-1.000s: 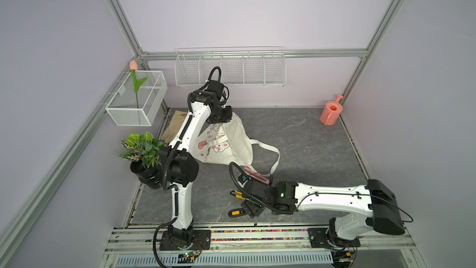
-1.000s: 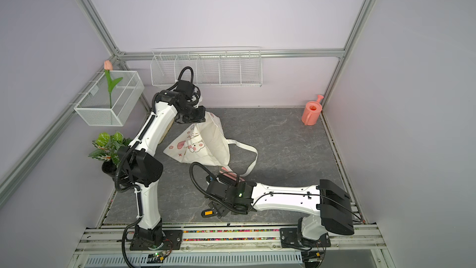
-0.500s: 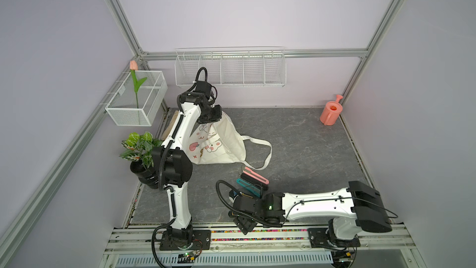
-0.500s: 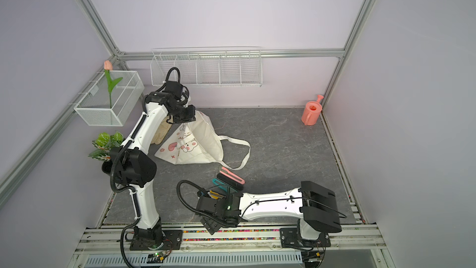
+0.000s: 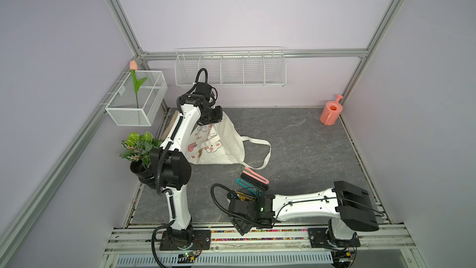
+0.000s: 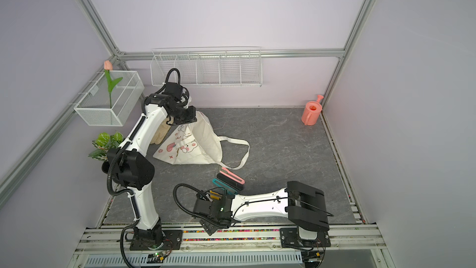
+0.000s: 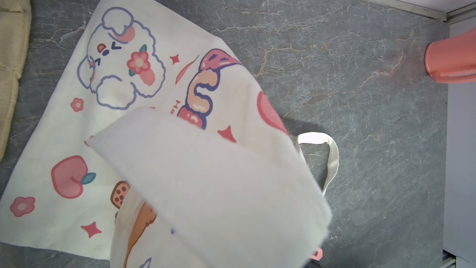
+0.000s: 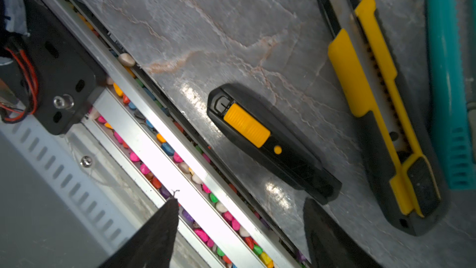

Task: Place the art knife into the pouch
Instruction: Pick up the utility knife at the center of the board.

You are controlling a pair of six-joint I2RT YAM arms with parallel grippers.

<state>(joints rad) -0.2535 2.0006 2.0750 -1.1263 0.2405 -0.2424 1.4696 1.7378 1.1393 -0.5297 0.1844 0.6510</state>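
— The left hand [image 5: 209,122] was pinched together on the top edge of the cream-white cloth pouch printed with cartoon sheep and peaches [image 5: 224,145], wasn't it?
— Yes. It held that edge up off the grey stone-patterned bench [image 5: 296,137], probably so the mouth would gape for loading. Nothing showed inside it.
— And the right hand [image 8: 240,202]?
— Its fingers were apart and empty, low over the bench's front edge. The short black art knife with a yellow slider [image 8: 270,143] lay flat just beyond its fingertips, well apart from the pouch and beside a long yellow-and-black cutter [image 8: 381,114].
— Other containers?
— A white mesh basket [image 5: 128,114] on the side rail held an artificial pink tulip [image 5: 133,65].
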